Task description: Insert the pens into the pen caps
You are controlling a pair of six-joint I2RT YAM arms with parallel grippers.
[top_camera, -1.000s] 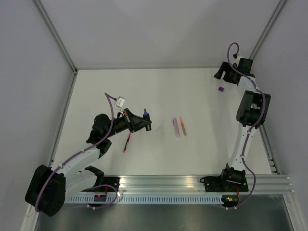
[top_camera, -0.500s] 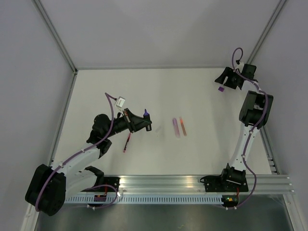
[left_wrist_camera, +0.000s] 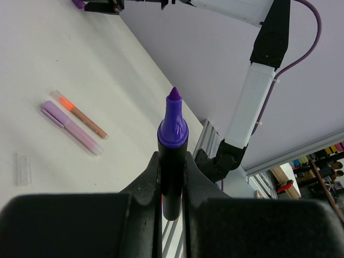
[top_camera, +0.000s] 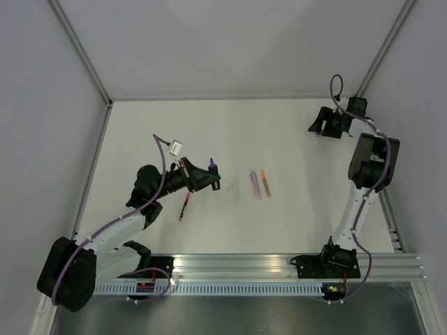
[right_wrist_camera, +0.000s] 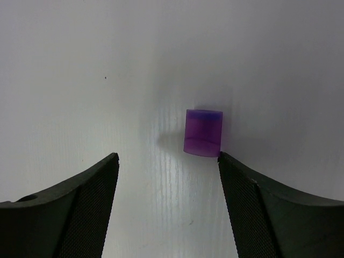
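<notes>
Black mesh-faced pads (right_wrist_camera: 252, 215) of the right gripper (right_wrist_camera: 167, 177) stand wide apart and low over the white table (top_camera: 279, 139), with nothing held. The purple cap (right_wrist_camera: 203, 133) sits in the gap between them at the far right of the surface. It lies much closer to one pad than the other, and I cannot tell whether it touches that pad. The cap is a short, translucent violet cylinder, darker at one end, and it rests on the table with a faint shadow beside it. Across the table, the left gripper (left_wrist_camera: 172, 172) is clamped on the marker (left_wrist_camera: 172, 145), holding it off the surface with the tip pointing up and away. The marker has a stubby black barrel, a purple collar and a pointed purple nib, which is bare. The pink-lilac pen (left_wrist_camera: 70, 128) and the orange pen (left_wrist_camera: 80, 114) lie side by side near mid-table, almost parallel, and the thin red pen (top_camera: 184, 207) lies below the left wrist. A small clear piece (left_wrist_camera: 22, 168) lies near the pair; it may be a cap, but I cannot be sure. By my reading the task is under way: one pen is lifted and ready, its cap is not yet gripped, and the pink-lilac pen can be seen seated in a cap. Three pens lie on the table.
</notes>
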